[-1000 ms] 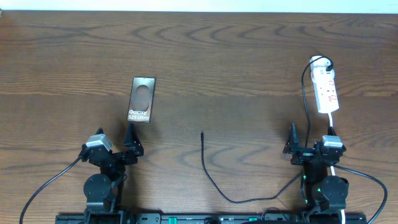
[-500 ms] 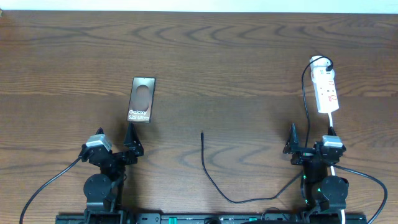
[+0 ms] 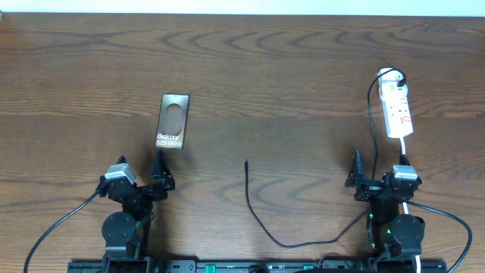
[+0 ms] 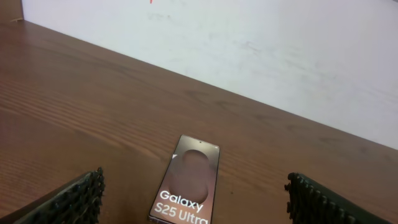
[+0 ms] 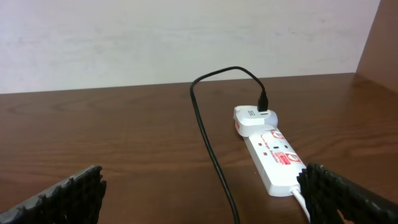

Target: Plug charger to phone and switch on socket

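Black arms [image 3: 121, 224], ribbed black pads [image 4: 74, 196]

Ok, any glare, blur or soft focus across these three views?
Overhead: even light, sharp, phone lettering legible, no glare. Left wrist: phone in focus, wall bright but not blown out. Right wrist: socket and charger crisp, only faint shadows.

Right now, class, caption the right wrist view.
Open right gripper faces the socket, with the white charger plugged in at its far end.
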